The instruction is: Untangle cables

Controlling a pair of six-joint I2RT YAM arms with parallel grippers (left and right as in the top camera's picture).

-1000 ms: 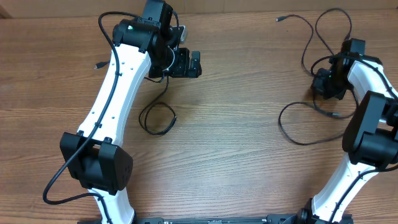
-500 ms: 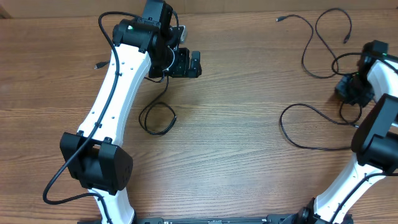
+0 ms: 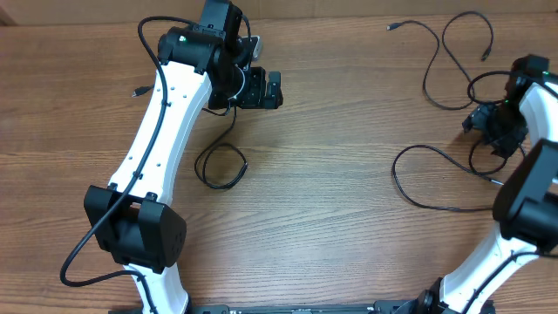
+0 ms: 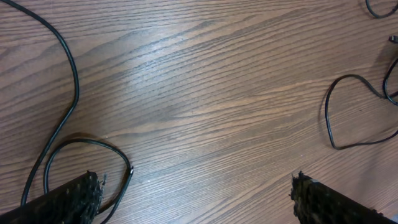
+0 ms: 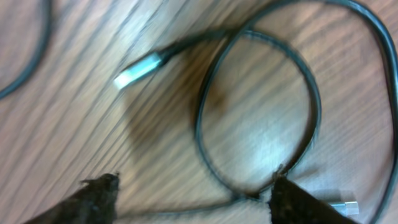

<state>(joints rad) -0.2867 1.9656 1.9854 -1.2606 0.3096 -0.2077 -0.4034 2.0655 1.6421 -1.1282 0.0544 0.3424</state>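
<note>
**Cables: black, thin, loose on the wood-grain tabletop [image 3: 331, 227].**

1. Nearest the arm bases: left cable [image 3: 222, 166], one small closed loop lying flat. Its tail runs up toward the left end effector [image 3: 261, 89].
2. Right cable [image 3: 418, 187], a broad open curve on the right half of the tabletop, running into the crossings beside the right arm.
3. Right end effector [image 5: 189, 183], low over a round loop [image 5: 258, 112]. Its fingers are spread and pinch nothing, though the loop's lower edge passes close to one fingertip. A silver plug [image 5: 138, 70] lies just beyond.
4. Left end effector: fingers spread wide, nothing between them, hovering above bare wood.
5. Farthest: upper loops [image 3: 458, 52], several strands crossing, with two plug ends [image 3: 394, 26] lying free.

Step judged: between grips. The left cable looks separated, while the right cluster remains crossed over itself. The next move calls for closing on a single strand near a plug and drawing it clear of the crossings (only one strand, or the knot tightens).
</note>
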